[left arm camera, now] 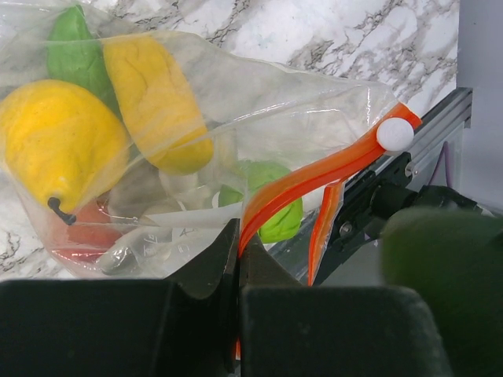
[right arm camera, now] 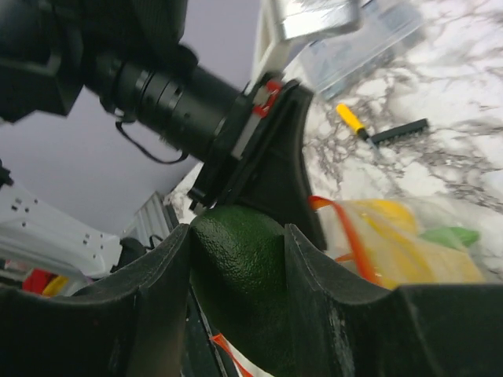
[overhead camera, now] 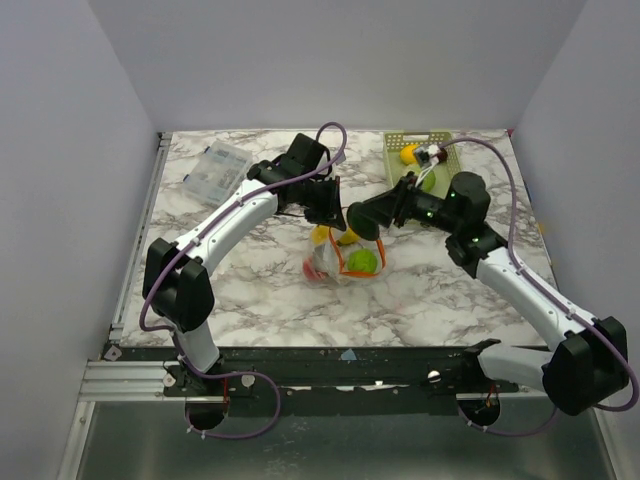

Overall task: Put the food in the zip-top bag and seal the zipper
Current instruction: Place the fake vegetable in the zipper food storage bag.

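The clear zip-top bag (overhead camera: 340,258) lies mid-table, partly lifted by its mouth. It holds a yellow lemon (left arm camera: 55,141), another yellow piece (left arm camera: 153,98), a round green piece (left arm camera: 271,206), a red fruit (left arm camera: 86,233) and something white. My left gripper (overhead camera: 328,212) (left arm camera: 238,243) is shut on the orange-red zipper strip (left arm camera: 314,177), near its white slider (left arm camera: 394,134). My right gripper (overhead camera: 358,218) (right arm camera: 236,228) is shut on a dark green avocado (right arm camera: 236,283), held just beside the bag's mouth and the left gripper. The bag also shows in the right wrist view (right arm camera: 409,243).
A pale green slotted basket (overhead camera: 395,140) with a few toy foods stands at the back right. A clear compartment box (overhead camera: 215,170) sits at the back left. A small yellow-handled screwdriver (right arm camera: 350,119) and a black strip (right arm camera: 401,132) lie behind the bag.
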Tool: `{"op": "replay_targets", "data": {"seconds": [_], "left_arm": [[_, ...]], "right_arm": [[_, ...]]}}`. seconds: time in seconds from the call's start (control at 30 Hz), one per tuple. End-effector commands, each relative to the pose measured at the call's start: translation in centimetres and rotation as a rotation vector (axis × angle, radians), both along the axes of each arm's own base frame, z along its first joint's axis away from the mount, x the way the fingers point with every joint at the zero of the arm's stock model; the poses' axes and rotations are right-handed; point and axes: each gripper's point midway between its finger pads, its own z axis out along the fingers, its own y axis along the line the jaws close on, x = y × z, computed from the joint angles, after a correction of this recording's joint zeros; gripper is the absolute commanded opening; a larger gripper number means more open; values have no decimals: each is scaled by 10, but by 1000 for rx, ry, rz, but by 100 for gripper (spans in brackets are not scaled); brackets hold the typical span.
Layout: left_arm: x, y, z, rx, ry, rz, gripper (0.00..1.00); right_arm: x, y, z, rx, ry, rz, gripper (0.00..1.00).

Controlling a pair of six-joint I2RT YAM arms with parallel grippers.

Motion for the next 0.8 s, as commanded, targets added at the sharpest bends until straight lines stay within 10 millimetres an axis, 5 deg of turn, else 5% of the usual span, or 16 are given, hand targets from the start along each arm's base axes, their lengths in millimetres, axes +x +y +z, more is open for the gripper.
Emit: {"op": "replay_targets", "data": {"seconds": [0.0, 0.13, 0.47, 0.6, 0.77], "left_arm": [[5, 4, 15, -8, -33, 25, 0], [4, 8, 17, -4, -42, 36, 0], [3, 12, 22, -7, -56, 29, 0], [6, 18, 19, 27, -79, 26, 0], [4, 23, 19, 49, -111, 0, 0]], "right_arm": [[-12, 25, -19, -61, -90, 5, 0], [-10, 26, -37, -61, -95, -62, 4], [6, 28, -67, -146, 24, -99, 78], [12, 24, -59, -259, 15, -98, 80], [17, 3, -11, -279, -136, -204, 81]]}}
